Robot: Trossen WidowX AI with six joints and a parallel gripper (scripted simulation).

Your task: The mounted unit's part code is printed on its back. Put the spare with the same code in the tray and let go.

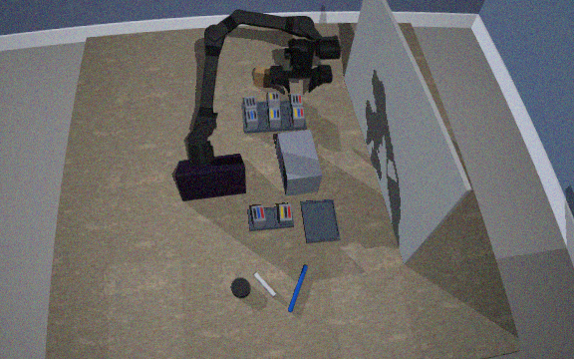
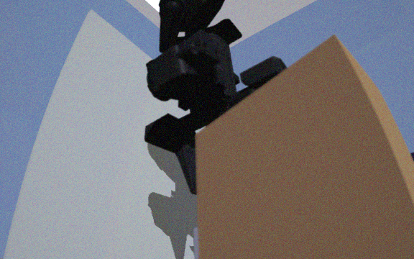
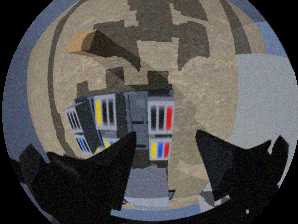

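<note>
From left to right in the top view, the black parallel-jaw gripper (image 1: 301,80) hangs with jaws partly spread and empty above the grey rack of colour-striped spares (image 1: 273,114), the selecting step, with the flat dark-grey tray (image 1: 320,220) well apart, so descent onto the matching spare seems next.

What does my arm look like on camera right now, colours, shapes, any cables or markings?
The arm is matte black with rounded, tubular links, rising from a boxy dark purple base. The gripper has broad, tapering black fingers. No cables or markings are visible.
</note>
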